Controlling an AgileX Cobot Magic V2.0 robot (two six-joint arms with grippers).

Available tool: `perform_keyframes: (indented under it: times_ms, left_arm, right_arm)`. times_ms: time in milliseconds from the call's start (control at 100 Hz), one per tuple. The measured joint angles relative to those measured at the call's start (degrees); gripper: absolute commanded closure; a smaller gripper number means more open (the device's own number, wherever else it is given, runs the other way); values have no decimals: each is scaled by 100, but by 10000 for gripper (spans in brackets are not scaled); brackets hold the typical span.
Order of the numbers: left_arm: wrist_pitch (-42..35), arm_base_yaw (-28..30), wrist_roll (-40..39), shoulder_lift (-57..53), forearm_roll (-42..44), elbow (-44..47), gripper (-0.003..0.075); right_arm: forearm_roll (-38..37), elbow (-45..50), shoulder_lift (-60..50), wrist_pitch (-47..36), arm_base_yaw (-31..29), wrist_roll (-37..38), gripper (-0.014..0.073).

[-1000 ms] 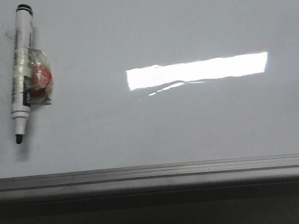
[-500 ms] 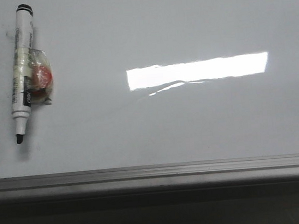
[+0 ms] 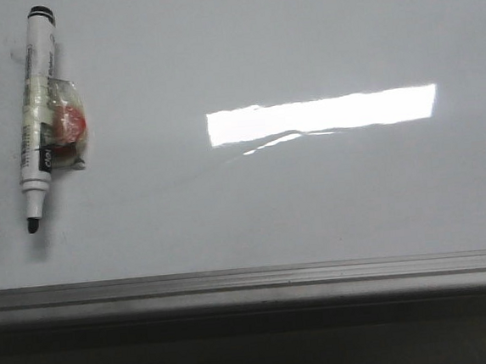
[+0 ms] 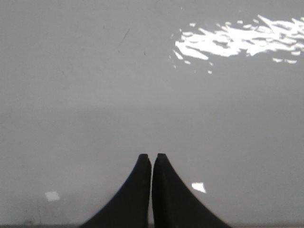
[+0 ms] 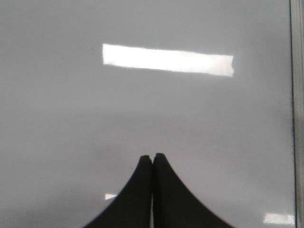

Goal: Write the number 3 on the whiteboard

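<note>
The left gripper (image 4: 151,156) has its two black fingers (image 4: 137,190) pressed together tip to tip, clenched on nothing, hanging over bare glossy board. The right gripper (image 5: 152,156) is the same: fingers (image 5: 168,194) closed against each other, empty, above the whiteboard (image 3: 313,201) near its grey metal rail (image 5: 298,118). In the front view neither arm appears. A white marker (image 3: 34,115) with its black tip uncapped lies on the board at far left, a small red-and-clear wrapped thing (image 3: 68,127) touching its side. No drawn 3 is visible on the board; only a bright rectangular light reflection (image 3: 322,114)
</note>
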Motion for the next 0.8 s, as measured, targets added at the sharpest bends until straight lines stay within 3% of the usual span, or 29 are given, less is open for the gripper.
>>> perform_keyframes:
  times_ms: [250,520,740,800]
  left_arm:
    - [-488,9,0,0,-66,0,741]
    - [-21,9,0,351,-79,-689,741]
    - [45,9,0,560,-93,-1163,738]
    - [198,9,0,560,-93,-1176,695]
  right_arm:
    - [554,0,0,-103,0,0,659]
    - [1066,-741,824,831,0,0,659]
    - [1137,-1212,1258,594,0,22,659]
    - [1137,-1206,1269,594,0,22,659]
